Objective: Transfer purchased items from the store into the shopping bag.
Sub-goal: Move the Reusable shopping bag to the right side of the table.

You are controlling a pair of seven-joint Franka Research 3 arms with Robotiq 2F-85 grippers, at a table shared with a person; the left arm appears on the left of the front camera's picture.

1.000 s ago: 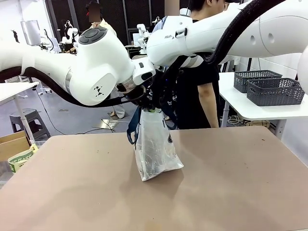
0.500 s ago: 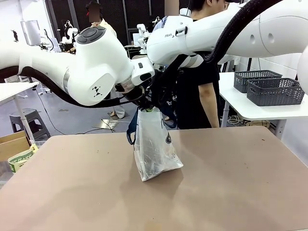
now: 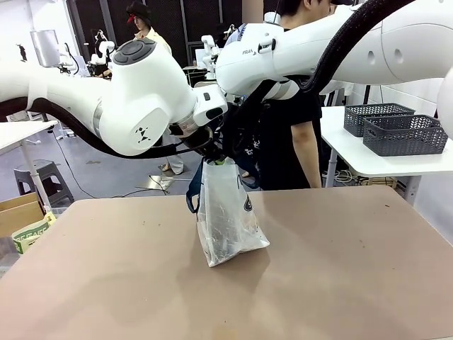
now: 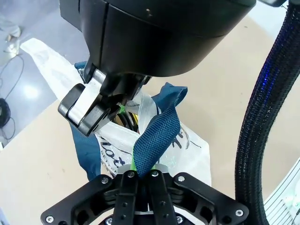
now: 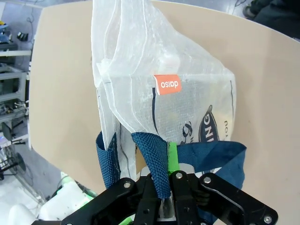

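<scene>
Both grippers pinched on the handles of the shopping bag (image 3: 228, 216), which stands on the table (image 3: 340, 269).

Left gripper (image 4: 139, 171): jaws clamped narrow on one navy strap handle (image 4: 157, 136), which rises from between the fingers toward the bag's mouth just beyond. Right gripper (image 5: 163, 180): jaws likewise closed on the other navy strap (image 5: 152, 159); the translucent bag hangs directly past the fingertips, an orange tag (image 5: 168, 84) on its side. In the front view both arms meet above the bag's top, bag base resting on the tabletop. Contents not clearly discernible through the plastic.
</scene>
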